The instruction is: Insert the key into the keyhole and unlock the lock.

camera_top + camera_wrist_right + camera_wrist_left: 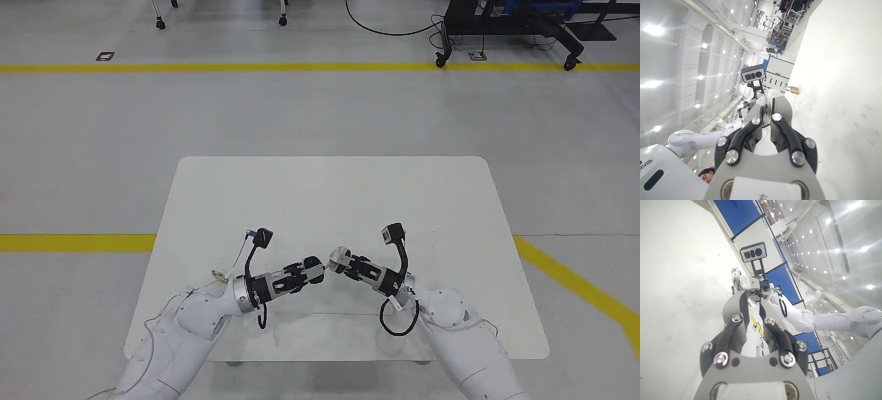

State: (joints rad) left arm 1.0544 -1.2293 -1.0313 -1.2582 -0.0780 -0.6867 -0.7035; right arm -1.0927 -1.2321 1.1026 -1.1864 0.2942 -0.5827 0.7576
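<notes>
A brass padlock (794, 89) with a silver shackle lies flat on the white table (330, 200), beside my left forearm and apart from both grippers. My right gripper (768, 106) is shut on a small metal key (765, 109) that sits between its pads. My left gripper (752, 296) faces it tip to tip above the table's front middle, with a narrow gap between its fingers and nothing in them. In the top view the left gripper (316, 269) and the right gripper (338, 260) almost touch. How much of the key sticks out is hidden.
The table's front edge (330, 358) runs close below both arms. Each wrist camera (262, 238) (393, 233) stands up on a bracket above its gripper. Yellow floor lines cross beside the table.
</notes>
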